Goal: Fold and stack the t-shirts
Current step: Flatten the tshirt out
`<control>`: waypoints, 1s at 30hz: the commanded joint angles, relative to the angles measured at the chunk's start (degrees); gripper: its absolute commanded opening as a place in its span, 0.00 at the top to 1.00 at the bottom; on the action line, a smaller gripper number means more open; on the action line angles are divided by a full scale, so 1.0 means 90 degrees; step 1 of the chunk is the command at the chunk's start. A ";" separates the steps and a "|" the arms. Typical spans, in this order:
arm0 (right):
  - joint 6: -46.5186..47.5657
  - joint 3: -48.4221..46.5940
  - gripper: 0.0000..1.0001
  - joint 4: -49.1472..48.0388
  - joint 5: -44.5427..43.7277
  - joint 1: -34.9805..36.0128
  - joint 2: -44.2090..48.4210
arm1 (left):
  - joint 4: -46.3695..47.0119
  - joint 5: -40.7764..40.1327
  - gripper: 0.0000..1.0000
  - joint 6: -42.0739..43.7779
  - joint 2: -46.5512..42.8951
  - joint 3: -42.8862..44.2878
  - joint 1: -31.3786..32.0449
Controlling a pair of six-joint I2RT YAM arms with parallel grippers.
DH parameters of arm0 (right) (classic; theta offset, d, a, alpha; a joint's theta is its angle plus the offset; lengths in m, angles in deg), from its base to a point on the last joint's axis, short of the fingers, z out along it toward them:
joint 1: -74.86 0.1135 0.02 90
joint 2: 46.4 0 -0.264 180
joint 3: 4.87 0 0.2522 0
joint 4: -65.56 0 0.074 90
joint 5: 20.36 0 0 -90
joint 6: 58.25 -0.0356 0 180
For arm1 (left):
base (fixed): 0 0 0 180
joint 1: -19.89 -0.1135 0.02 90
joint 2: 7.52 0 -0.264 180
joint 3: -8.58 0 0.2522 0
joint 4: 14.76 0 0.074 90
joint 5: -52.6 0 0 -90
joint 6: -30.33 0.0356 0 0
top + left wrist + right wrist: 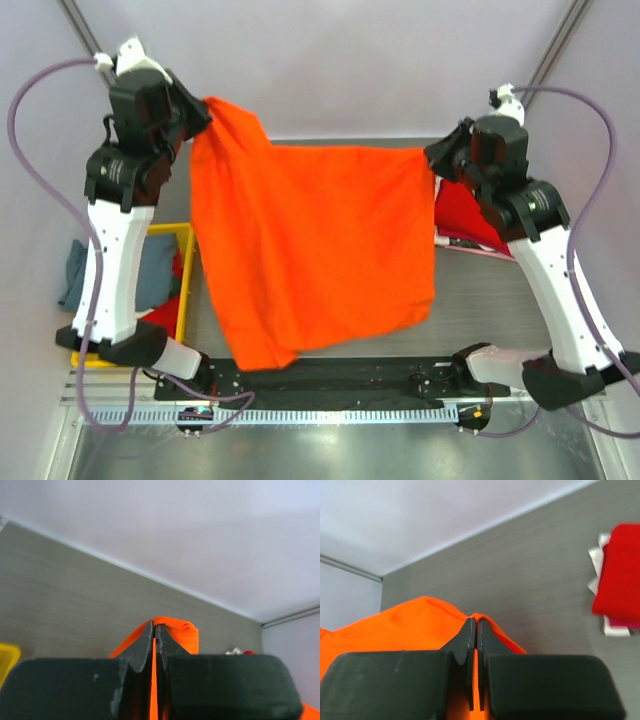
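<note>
Presently held: orange t-shirt [310, 240], spread between both claws and lifted off the desk [500, 300]; lower hem hanging toward the arm bases.
Left claw [203, 113]: clamped tight on one top corner; only a thin orange strip showing between the fingers [142, 645] in the wrist view.
Right claw [437, 160]: clamped tight on the opposite top corner, orange cloth bulging just past the tips.
Risk, slip: probable if the claws pull further apart or jerk. Cause: very little cloth in each pinch against the whole hanging weight.
Risk, skewed fold: extra cloth draped and bunched under the left claw, hem lower on that side. Likely creased or crooked when laid down.
Risk, snag: hem could drag over what lies beneath either claw while being lowered.
Container: yellow bin [186, 285], below the left claw, partly hidden by the left arm [115, 260].
Contents: crumpled grey-blue cloth [152, 262] and red cloth [166, 314]. More grey-blue outward of the arm; inside or over the bin wall, cannot tell.
Stack, no container: red t-shirt [462, 212] on white and pink layers [470, 243], flat on the desk just below the right claw.
</note>
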 commanded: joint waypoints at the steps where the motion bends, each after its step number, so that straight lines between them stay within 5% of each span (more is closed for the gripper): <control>1: 0.0272 -0.1400 0.99 -0.0730 -0.0222 -0.0103 -0.0545 | 0.0565 0.0762 1.00 0.0050 0.0772 0.1620 -0.0644; 2: 0.0312 -0.1712 0.99 -0.0720 -0.0087 -0.0123 -0.0720 | 0.0574 0.1047 1.00 -0.0038 0.0989 0.2426 -0.0821; 5: 0.0293 -0.2825 0.99 -0.0730 0.0109 -0.0298 -0.1452 | 0.1429 0.2032 1.00 -0.0565 0.1382 0.2903 -0.1593; 9: 0.0108 -0.3063 0.99 -0.0808 0.0829 -0.0717 -0.1835 | 0.3399 0.2894 1.00 -0.1356 0.1090 0.1304 -0.2463; 13: -0.0059 -0.2362 0.99 -0.1139 0.1506 -0.1157 -0.1904 | 0.3339 0.3208 1.00 -0.0987 0.1217 0.1214 -0.2688; 16: -0.0068 -0.1143 0.99 -0.1558 0.1886 -0.1382 -0.1651 | 0.3766 0.3500 1.00 -0.0820 0.0574 -0.0071 -0.2688; 20: -0.0273 0.0703 0.99 -0.2155 0.2160 -0.1646 -0.0852 | 0.4314 0.3638 1.00 -0.0723 -0.0773 -0.2966 -0.2688; 26: -0.0459 0.3174 0.99 -0.2449 0.2423 -0.1686 0.0097 | 0.3905 0.3150 1.00 -0.0654 -0.3114 -0.6445 -0.2688; 30: -0.0576 0.4647 0.99 -0.2449 0.2541 -0.1686 0.0917 | 0.3155 0.3130 1.00 -0.0557 -0.4406 -0.7729 -0.2679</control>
